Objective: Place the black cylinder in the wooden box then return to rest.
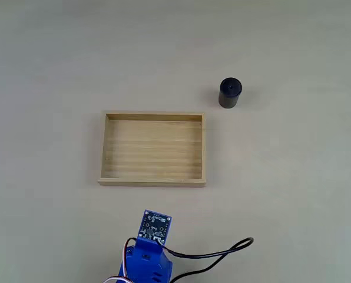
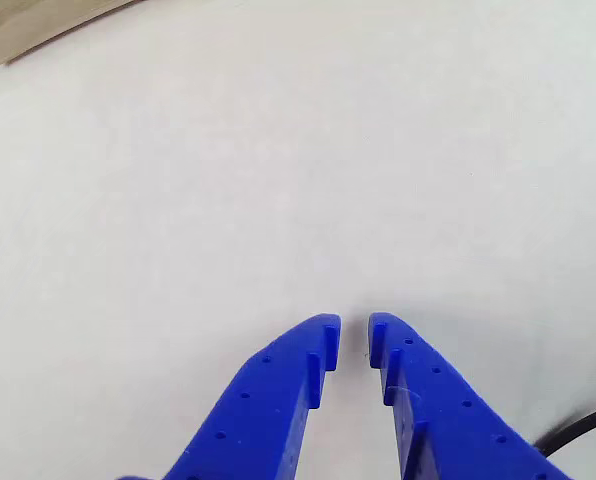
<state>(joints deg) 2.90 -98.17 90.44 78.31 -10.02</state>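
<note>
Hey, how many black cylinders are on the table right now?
1. The black cylinder stands upright on the table, outside the wooden box, just past its upper right corner in the fixed view.

Bright even light, soft faint shadows, slightly soft focus, no glare

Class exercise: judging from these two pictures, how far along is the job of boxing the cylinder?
Nothing is done yet: the black cylinder stands on the table outside the empty wooden box. Nothing is in hand; the blue gripper is nearly closed on nothing. Left: grasp, place, return to rest.
</note>
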